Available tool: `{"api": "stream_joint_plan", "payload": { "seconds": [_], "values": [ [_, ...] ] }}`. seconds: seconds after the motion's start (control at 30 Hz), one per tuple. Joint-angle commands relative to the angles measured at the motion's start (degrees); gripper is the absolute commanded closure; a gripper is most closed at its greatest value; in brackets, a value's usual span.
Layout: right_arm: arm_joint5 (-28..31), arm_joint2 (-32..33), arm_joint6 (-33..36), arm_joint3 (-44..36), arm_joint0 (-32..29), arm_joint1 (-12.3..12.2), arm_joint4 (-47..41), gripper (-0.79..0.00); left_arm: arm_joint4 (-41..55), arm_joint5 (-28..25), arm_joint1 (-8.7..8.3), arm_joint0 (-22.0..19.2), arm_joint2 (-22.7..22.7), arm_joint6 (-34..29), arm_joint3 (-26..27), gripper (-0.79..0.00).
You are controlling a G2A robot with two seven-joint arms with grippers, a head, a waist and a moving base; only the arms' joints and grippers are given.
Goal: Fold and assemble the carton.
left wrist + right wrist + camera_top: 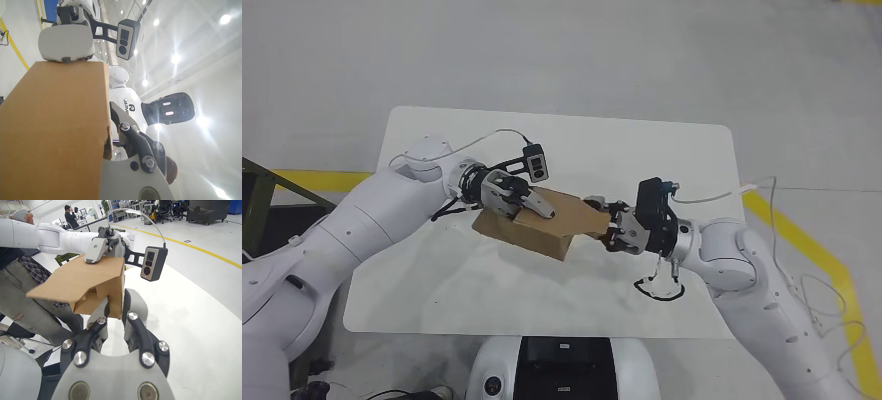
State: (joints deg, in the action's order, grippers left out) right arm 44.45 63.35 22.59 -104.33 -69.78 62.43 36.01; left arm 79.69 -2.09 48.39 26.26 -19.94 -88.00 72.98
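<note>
A brown cardboard carton [532,228] hangs well above the white table [642,150], held between both arms. My left gripper [537,208] is shut on its upper panel from the left, with one finger [118,113] showing beside the carton's wall [56,117]. My right gripper [115,300] is partly open around the side wall at the carton's [85,275] open end, one finger inside and one outside. A loose flap [51,291] sticks out at that end. The left gripper's finger [93,255] lies on the top panel. The right gripper [607,225] meets the carton's right end.
A black looped cable [657,290] hangs from the right arm's wrist. The table's far half and front left are bare. Yellow floor lines [822,260] run beyond the table's edges.
</note>
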Motion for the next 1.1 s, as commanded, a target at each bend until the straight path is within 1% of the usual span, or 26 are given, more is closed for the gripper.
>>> {"api": "stream_joint_plan", "payload": {
  "seconds": [0.0, 0.4, 0.53, 0.6, 0.67, 0.73, 1.07],
  "values": [
    [-0.2, -0.1, 0.1, 0.3, 0.1, 0.0, -0.2, -0.357, -0.2, -0.1, 0.07, 0.2, -0.3, 0.0, -0.1, 0.0],
    [-0.2, -0.8, -0.1, 0.8, 0.7, 0.1, -0.2, -0.339, -1.3, 2.0, 0.58, 0.7, -1.2, 0.0, 0.6, 0.0],
    [-0.2, -1.1, -0.6, 0.9, 0.9, 0.1, 0.0, -0.305, -1.7, 3.2, 0.83, 0.6, -1.0, 0.0, 1.2, 0.0],
    [-0.2, -1.2, -0.9, 0.9, 0.9, 0.1, 0.1, -0.243, -1.8, 3.5, 0.92, 0.5, -0.9, 0.0, 1.2, 0.0],
    [-0.2, -1.4, -1.0, 0.8, 0.8, 0.1, 0.2, -0.151, -1.9, 3.6, 0.99, 0.5, -0.9, 0.0, 1.1, 0.0],
    [-0.1, -1.6, -1.1, 0.8, 0.6, 0.2, 0.3, 0.0, -1.9, 3.6, 1.06, 0.4, -0.9, 0.0, 1.1, 0.0],
    [-0.1, -2.0, -1.4, 0.0, 0.3, 0.1, 0.9, 0.0, -1.7, 3.3, 1.9, 0.2, -0.3, 0.0, 1.3, 0.0]
  ]
}}
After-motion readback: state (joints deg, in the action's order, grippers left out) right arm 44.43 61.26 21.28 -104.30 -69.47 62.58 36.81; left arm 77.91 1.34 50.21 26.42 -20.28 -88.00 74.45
